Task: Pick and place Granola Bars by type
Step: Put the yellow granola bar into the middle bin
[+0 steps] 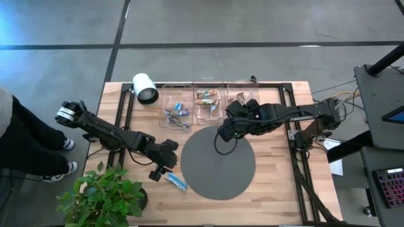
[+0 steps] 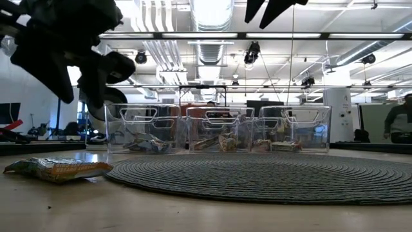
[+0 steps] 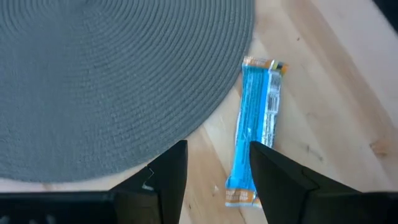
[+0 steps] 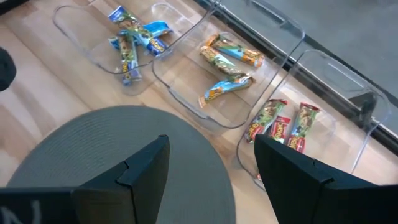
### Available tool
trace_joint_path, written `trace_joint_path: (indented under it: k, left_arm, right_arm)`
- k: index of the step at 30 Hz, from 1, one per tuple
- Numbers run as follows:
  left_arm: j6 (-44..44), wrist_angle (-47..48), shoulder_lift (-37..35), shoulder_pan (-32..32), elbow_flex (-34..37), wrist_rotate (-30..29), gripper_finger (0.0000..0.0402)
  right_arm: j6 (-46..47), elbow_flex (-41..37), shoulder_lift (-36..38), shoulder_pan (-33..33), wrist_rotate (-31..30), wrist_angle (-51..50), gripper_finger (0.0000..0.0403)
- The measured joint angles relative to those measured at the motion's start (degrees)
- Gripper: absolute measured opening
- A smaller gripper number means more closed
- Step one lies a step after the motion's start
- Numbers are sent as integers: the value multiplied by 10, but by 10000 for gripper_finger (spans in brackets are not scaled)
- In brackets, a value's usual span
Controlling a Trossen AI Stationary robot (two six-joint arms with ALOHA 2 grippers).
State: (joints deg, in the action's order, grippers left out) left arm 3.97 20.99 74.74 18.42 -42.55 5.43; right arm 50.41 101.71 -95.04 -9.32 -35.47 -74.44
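One bright blue granola bar (image 1: 177,181) (image 3: 254,127) lies flat on the wood by the grey mat's near-left edge, also seen in the low view (image 2: 58,169). My left gripper (image 1: 160,169) (image 3: 217,180) hovers open above it, with the bar's nearer end showing between the fingers. The gripper is clear of the table in the low view (image 2: 71,64). Blue bars (image 4: 132,37) lie in the left clear bin (image 1: 176,115). Tan-green bars (image 4: 227,65) fill the middle bin (image 1: 208,104). Reddish bars (image 4: 283,127) are in the right bin (image 1: 243,99). My right gripper (image 1: 226,132) (image 4: 211,180) is open and empty over the mat's far edge.
The round grey woven mat (image 1: 218,162) fills the table's middle. A white cylinder (image 1: 145,88) lies at the far left by the bins. A potted plant (image 1: 107,195) stands at the near-left corner. A person's legs (image 1: 25,139) are beside the table's left edge.
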Motion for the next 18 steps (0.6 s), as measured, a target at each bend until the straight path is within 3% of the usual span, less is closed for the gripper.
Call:
trace_joint_path:
  k: [9,18]
  left_arm:
    - [52,0,1,33,-15,-10,156]
    - [-30,-11,3,54,-14,-40,156]
  right_arm:
    - [35,0,0,-55,-1,3,226]
    - [94,-1,-5,-86,-5,3,226]
